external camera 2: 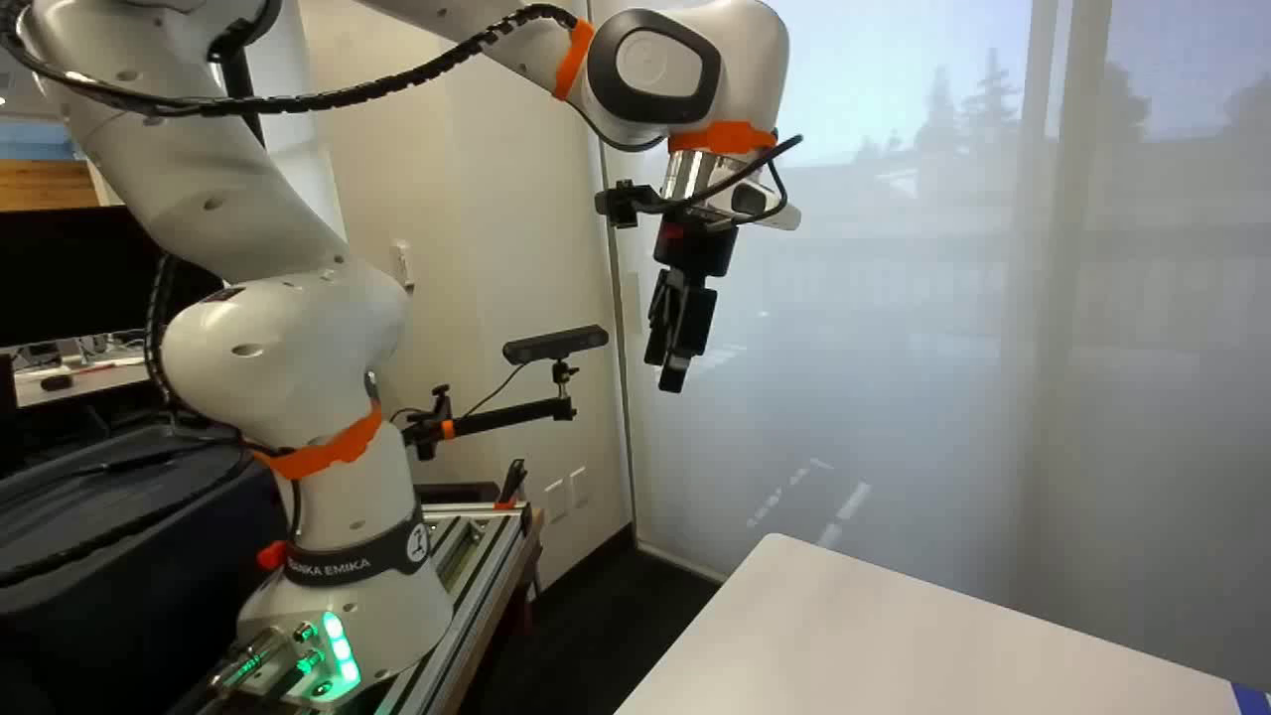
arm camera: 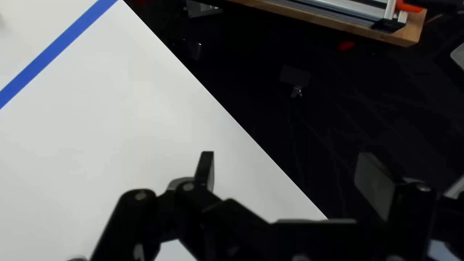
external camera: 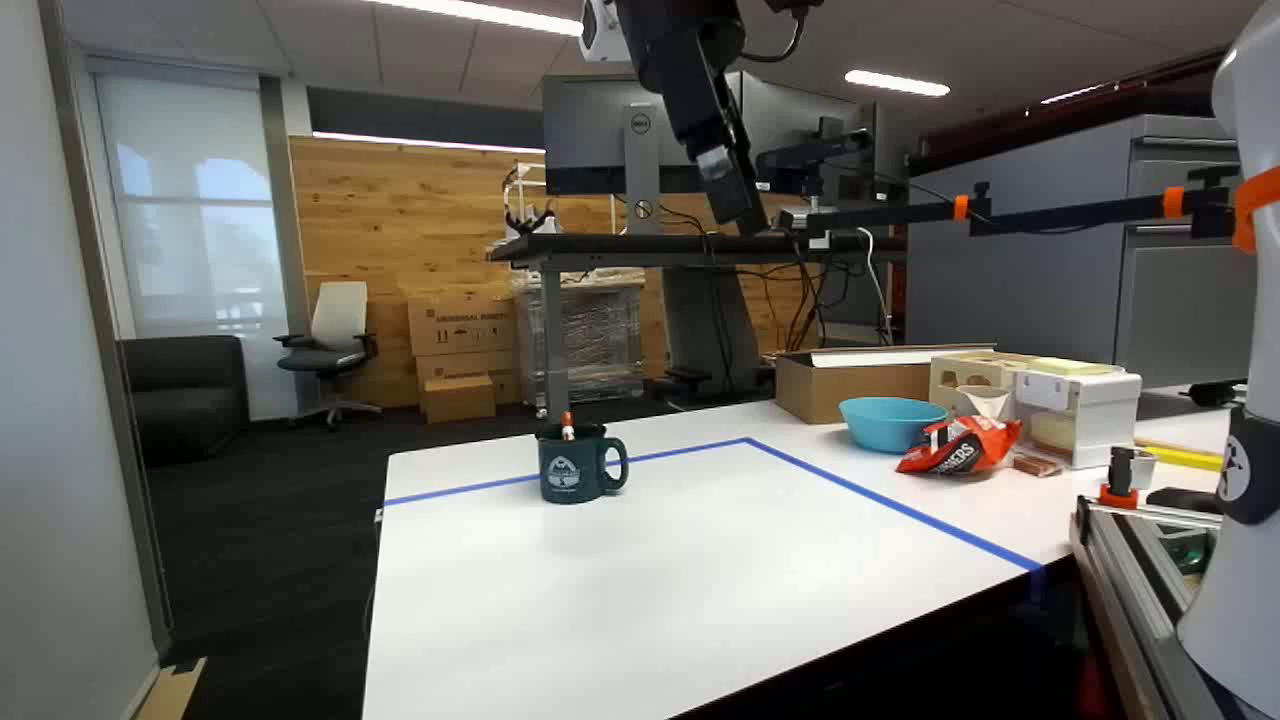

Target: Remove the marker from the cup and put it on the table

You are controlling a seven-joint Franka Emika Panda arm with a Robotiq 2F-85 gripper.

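The cup (external camera: 572, 474), a small dark teal mug with a side handle and a pale logo, stands upright on the white table (external camera: 640, 580), close to the blue line at the left. The marker (external camera: 567, 426) stands in the cup; only its reddish-brown and whitish upper end shows above the rim. My gripper (external camera: 742, 205) is high above the table, well apart from the cup. It also shows in an exterior view (external camera 2: 673, 372). In the wrist view, my gripper (arm camera: 284, 159) has its fingers wide apart with nothing between them. Cup and marker are out of view there.
A light blue bowl (external camera: 890, 424), a red snack bag (external camera: 962, 446), a cardboard box (external camera: 850, 385) and a white toy-like block (external camera: 1078, 415) stand beyond the blue line (external camera: 880, 500) at the back right. A camera arm (external camera 2: 506, 415) reaches out beside the robot base.
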